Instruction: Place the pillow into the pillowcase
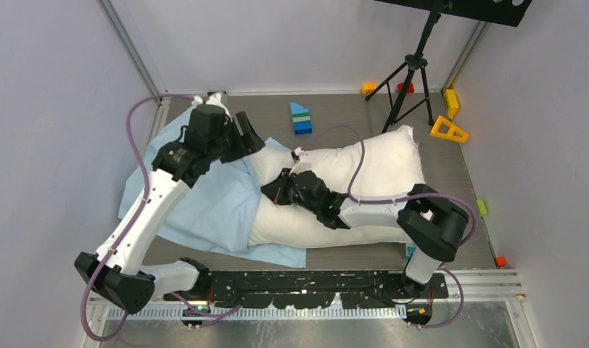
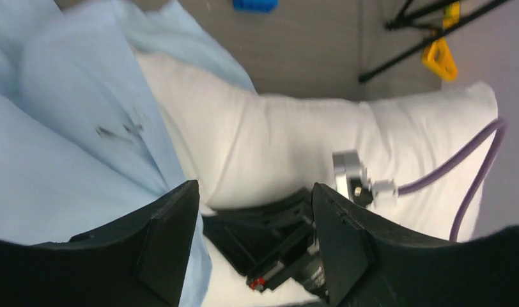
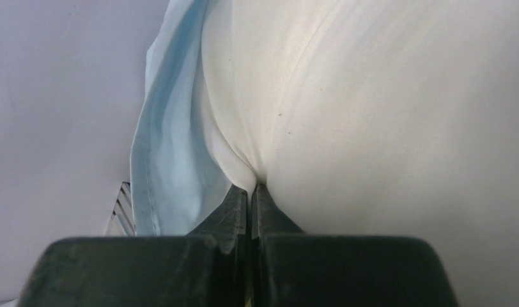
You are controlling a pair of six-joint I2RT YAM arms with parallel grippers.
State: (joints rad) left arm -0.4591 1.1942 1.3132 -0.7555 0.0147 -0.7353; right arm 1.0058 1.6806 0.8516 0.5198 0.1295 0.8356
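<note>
The right gripper had its jaws pressed together on a pinched fold of the large plump white fabric pillow, the cloth puckering into a crease right at the fingertips in the right wrist view. From above, that grip sat on the pillow's upper face toward its 9 o'clock end, just beside the mouth of the thin, wrinkled light-blue cloth pillowcase. The left gripper stood at about 11 o'clock from the right one, over the pillowcase's far edge, its two black fingers apart with nothing between them; its camera looked down past them at the blue cloth, the pillow and the other arm's wrist. The pillowcase lay mostly flat on the grey wood-grain table, spread out toward 9 o'clock of the pillow, with a strip of it showing under the pillow's near edge at 6 o'clock and a flap lapping the pillow's 9 o'clock end. By that, only the first part of the pillow seemed to have entered the opening, and how deep could not be told. Most of the pillow, out to 3 o'clock, lay bare on the table, so the bulk of the stuffing appeared undone: the pillow needed pushing toward 9 o'clock while the case's mouth was held open or drawn over it.
</note>
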